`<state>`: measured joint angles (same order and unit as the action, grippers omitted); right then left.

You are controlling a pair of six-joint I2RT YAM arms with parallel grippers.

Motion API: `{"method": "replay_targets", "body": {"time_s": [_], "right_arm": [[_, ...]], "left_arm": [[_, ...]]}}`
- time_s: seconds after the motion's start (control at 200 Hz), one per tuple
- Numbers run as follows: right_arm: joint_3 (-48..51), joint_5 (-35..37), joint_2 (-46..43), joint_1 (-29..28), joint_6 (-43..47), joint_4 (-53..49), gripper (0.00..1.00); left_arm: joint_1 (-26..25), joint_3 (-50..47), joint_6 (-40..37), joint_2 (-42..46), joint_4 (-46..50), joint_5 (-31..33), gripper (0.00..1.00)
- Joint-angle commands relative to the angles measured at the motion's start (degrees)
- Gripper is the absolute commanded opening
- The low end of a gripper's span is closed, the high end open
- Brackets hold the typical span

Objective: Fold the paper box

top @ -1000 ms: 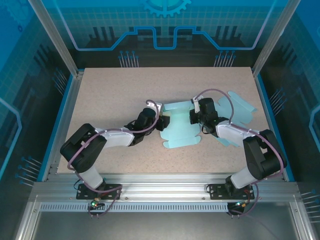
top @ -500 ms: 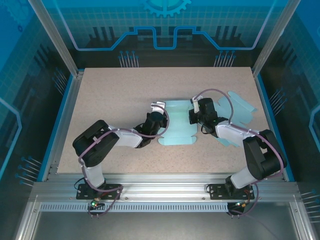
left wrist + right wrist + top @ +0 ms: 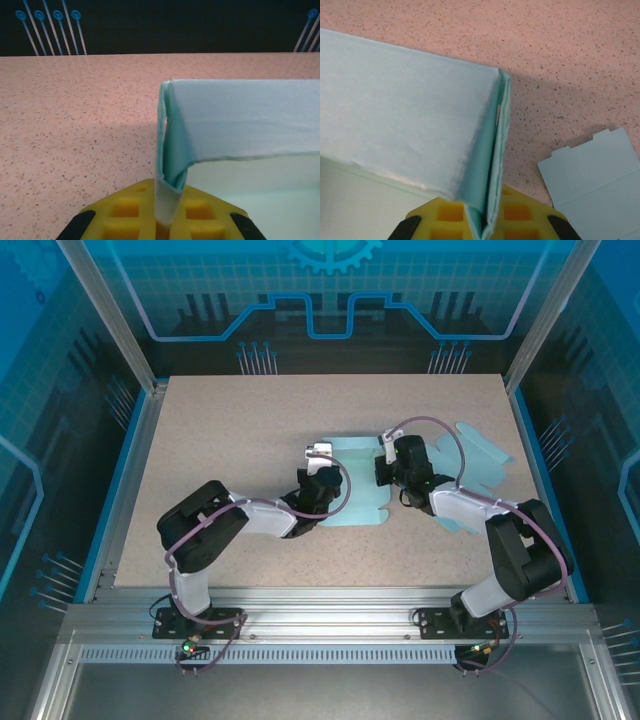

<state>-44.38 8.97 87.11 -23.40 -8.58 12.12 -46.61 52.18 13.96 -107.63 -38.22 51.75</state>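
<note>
A pale blue paper box point(image 3: 360, 498), partly folded with walls raised, lies at the middle of the speckled table point(image 3: 220, 430). The left arm reaches low across the table toward the centre. The left gripper point(image 3: 162, 220) is closed tight, pinching the doubled paper corner at the box's left end. The right arm bends in from the right, and the right gripper point(image 3: 482, 222) is likewise clamped on the folded corner at the box's right end. A flat paper blank point(image 3: 485, 465) lies beside the right arm.
</note>
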Motion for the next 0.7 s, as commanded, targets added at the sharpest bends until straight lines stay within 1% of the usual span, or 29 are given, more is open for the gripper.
{"method": "replay_targets", "body": {"time_s": [0.0, 0.32, 0.41, 0.5, 0.56, 0.645, 0.695], "right_arm": [[0.2, 0.1, -0.6, -1.6, -0.4, -0.4, 0.0], [-0.8, 0.6, 1.9, -4.3, 0.2, 0.4, 0.0], [-0.8, 0.8, 1.9, -4.6, 0.3, 0.4, 0.0], [-0.7, 1.0, 1.8, -4.6, 0.3, 0.4, 0.0], [-0.8, 0.9, 1.9, -4.6, 0.3, 0.5, 0.0], [-0.8, 0.8, 1.9, -4.6, 0.1, 0.2, 0.0], [-1.0, 1.0, 1.9, -4.7, -0.1, -0.1, 0.0]], "left_arm": [[0.2, 3.8, 8.1, -0.4, 1.0, 10.7, 0.0], [0.2, 7.7, 10.5, -4.2, 2.4, 18.4, 0.0], [0.2, 8.9, 10.6, -5.0, 4.5, 20.7, 0.0], [0.1, 8.8, 10.7, -4.5, 4.5, 20.1, 0.01], [0.0, 8.6, 9.2, -4.2, 3.4, 18.6, 0.02], [-0.4, 7.5, 7.5, -3.1, 1.4, 15.1, 0.08], [-0.5, 6.4, 6.5, -2.3, -0.5, 12.3, 0.15]]}}
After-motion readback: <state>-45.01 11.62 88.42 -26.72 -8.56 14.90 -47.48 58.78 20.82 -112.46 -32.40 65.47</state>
